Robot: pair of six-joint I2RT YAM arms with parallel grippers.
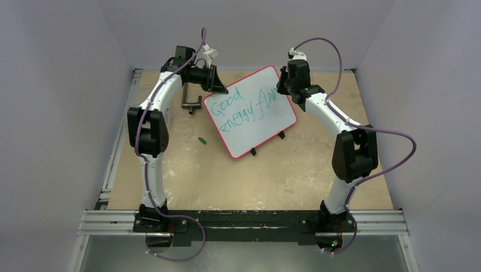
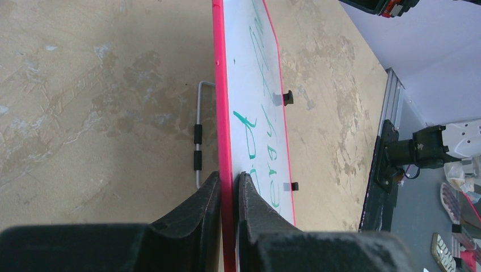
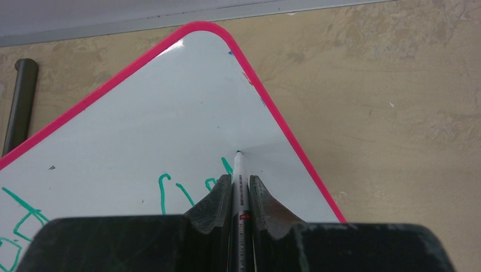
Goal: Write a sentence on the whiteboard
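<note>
Right gripper [image 3: 234, 182] pinches a marker [image 3: 239, 169], tip pointing to 12 o'clock onto the whiteboard [image 3: 142, 113], with the nearest green strokes at 8 o'clock of it. Left gripper [image 2: 228, 180] clamps the whiteboard at its 9 o'clock corner, on the far middle of the table [image 1: 227, 181]. The sentence [image 1: 241, 107] runs from 8 to 2 o'clock and reads "Good energy flo", its end hidden behind the right gripper; the marker's label is unreadable.

The whiteboard [image 1: 249, 110] sits askew on the far middle of the desk [image 1: 255, 175], with the sentence [image 1: 241, 110] on it. The left hand [image 2: 228, 178] clamps its far-left edge. The right hand [image 3: 239, 180], at the far-right corner, holds a marker [image 3: 238, 170] with its tip on the board. A small cap [image 1: 201, 139] lies on the desk left of the board, and a metal bracket [image 1: 191, 105] lies beyond the cap.
</note>
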